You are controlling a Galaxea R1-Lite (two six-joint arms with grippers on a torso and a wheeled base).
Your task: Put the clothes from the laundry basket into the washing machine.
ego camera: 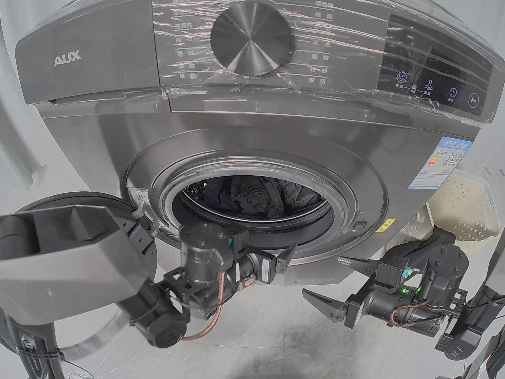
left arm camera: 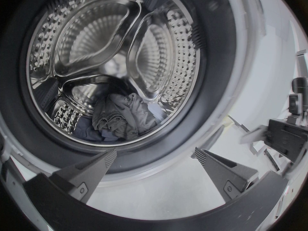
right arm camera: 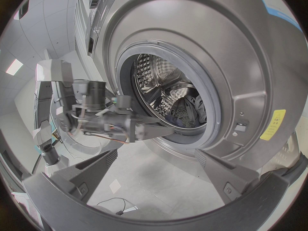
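The left arm is being held low and bent, its wrist being turned so that the left claw is being pointed forward and toward the robot's right. Its two fingers are being held wide apart, with nothing being gripped between them. The right arm is being held low on the other side, the right claw being pointed across toward the left one. Its fingers are likewise being spread wide, one above the other in the head view, with nothing being held. The two claws are being held near each other, without touching.
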